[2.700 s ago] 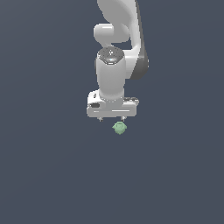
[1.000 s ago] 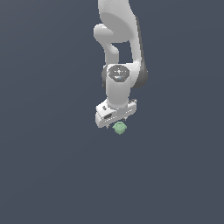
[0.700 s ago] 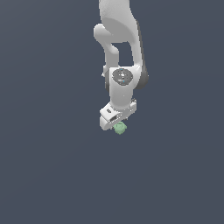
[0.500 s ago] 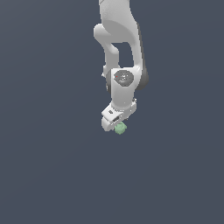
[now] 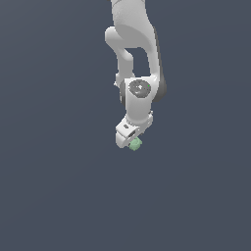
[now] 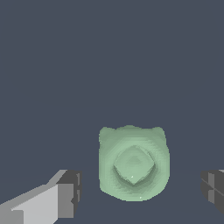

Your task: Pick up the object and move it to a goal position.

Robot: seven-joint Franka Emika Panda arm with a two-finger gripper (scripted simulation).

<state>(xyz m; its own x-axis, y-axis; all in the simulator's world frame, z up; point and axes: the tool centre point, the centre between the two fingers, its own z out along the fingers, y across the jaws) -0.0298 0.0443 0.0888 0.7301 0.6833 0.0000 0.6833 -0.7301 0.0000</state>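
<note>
The object point(image 5: 135, 144) is a small pale green lumpy blob on the dark grey floor, just under my white hand in the exterior view. In the wrist view the object point(image 6: 133, 162) lies between my two fingers point(image 6: 68, 194), with a clear gap on each side. My gripper point(image 6: 142, 192) is open around it and touches nothing. In the exterior view my gripper point(image 5: 130, 142) is low over the blob, and the hand hides part of it.
The floor point(image 5: 59, 186) is a plain dark grey surface all round. The white arm point(image 5: 135, 44) rises above the hand. No other object shows.
The hand has turned about its axis and come down over the blob. The blob, once just below the fingers, now sits between them. It has not moved.
</note>
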